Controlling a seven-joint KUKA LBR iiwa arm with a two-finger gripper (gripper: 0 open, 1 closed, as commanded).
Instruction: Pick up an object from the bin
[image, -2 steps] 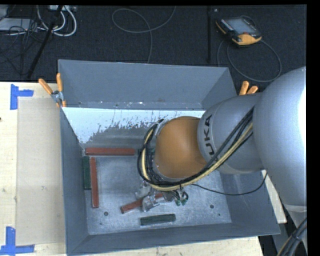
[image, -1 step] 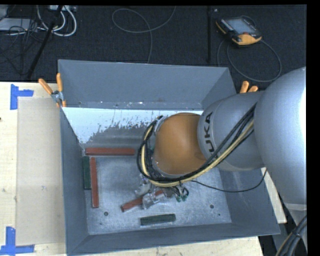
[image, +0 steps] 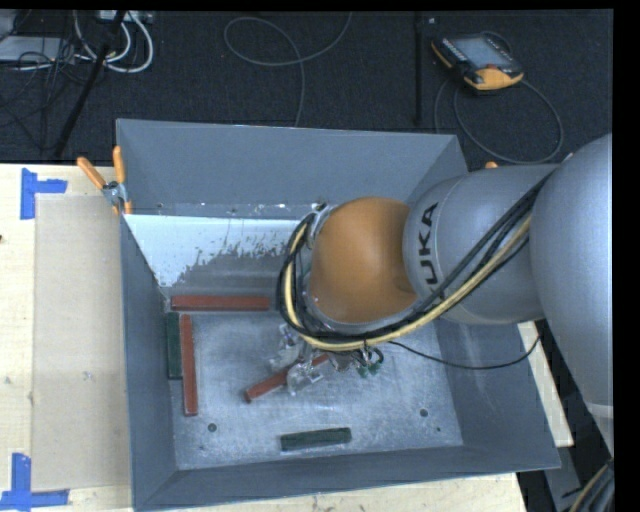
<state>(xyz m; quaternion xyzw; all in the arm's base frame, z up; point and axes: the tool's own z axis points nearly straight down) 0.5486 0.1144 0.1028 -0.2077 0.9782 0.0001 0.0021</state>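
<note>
The gripper (image: 300, 372) is seen touching a short red-brown bar (image: 262, 390); its grip cannot be told. A dark green flat bar (image: 315, 438) is seen nearby.

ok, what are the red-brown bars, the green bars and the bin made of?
Red-brown bars: matte, flat-edged, likely painted wood or plastic; can't tell which. Green bars: same shape, dark matte, probably the same stuff. Bin: grey sheet metal by the look, dull sheen, floor scuffed pale.
</note>
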